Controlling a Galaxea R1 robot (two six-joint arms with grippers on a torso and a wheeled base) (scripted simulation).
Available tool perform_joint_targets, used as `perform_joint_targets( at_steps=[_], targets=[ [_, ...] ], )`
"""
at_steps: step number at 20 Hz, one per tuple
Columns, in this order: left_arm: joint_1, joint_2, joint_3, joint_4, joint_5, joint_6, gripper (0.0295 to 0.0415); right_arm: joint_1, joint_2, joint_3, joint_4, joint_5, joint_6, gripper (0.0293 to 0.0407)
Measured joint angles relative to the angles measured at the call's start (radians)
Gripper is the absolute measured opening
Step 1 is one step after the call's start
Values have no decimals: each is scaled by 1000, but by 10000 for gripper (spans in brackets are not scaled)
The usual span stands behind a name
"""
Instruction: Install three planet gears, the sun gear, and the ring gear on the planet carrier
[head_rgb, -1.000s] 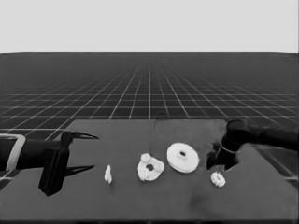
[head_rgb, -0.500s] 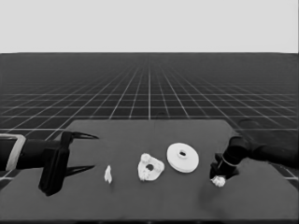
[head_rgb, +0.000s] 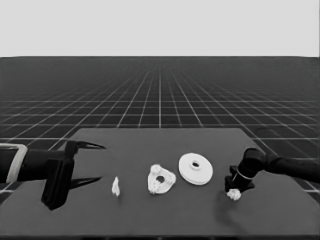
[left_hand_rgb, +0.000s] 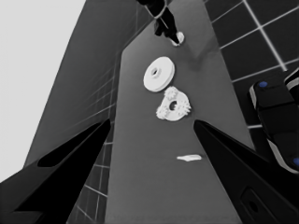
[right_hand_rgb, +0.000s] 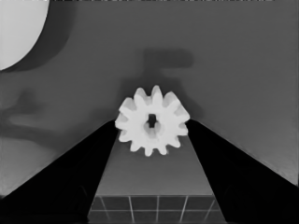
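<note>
Table (head_rgb: 150, 210): gear (right_hand_rgb: 152, 120) between right gripper (right_hand_rgb: 152, 122) fingers.

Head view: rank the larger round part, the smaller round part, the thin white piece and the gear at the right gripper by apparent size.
1. Larger round part.
2. Smaller round part, with gears on it.
3. Thin white piece and the gear at the right gripper: too alike to rank.

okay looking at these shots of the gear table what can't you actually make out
- Whether the right gripper already grips the loose gear: in the right wrist view its fingertips flank the teeth, contact unclear.
- Gears on the smaller round part: the left wrist view shows about three, bunched, too small to count surely in the head view.
- Larger round part: cut off by the right wrist picture's edge.
</note>
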Motion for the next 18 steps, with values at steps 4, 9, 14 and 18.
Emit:
perform_joint_targets(
  at_steps=[4,9,14,18],
  targets=[
    [0,0,0,0,0,0,385,0,0,0,0,0,0,310],
    [0,0,0,0,0,0,385,176,-62,116,133,-120,24,310],
    [0,0,0,0,0,0,385,224,-68,125,172,-148,25,310],
    [0,0,0,0,0,0,385,248,426,101,149,-251,579,310]
  ],
)
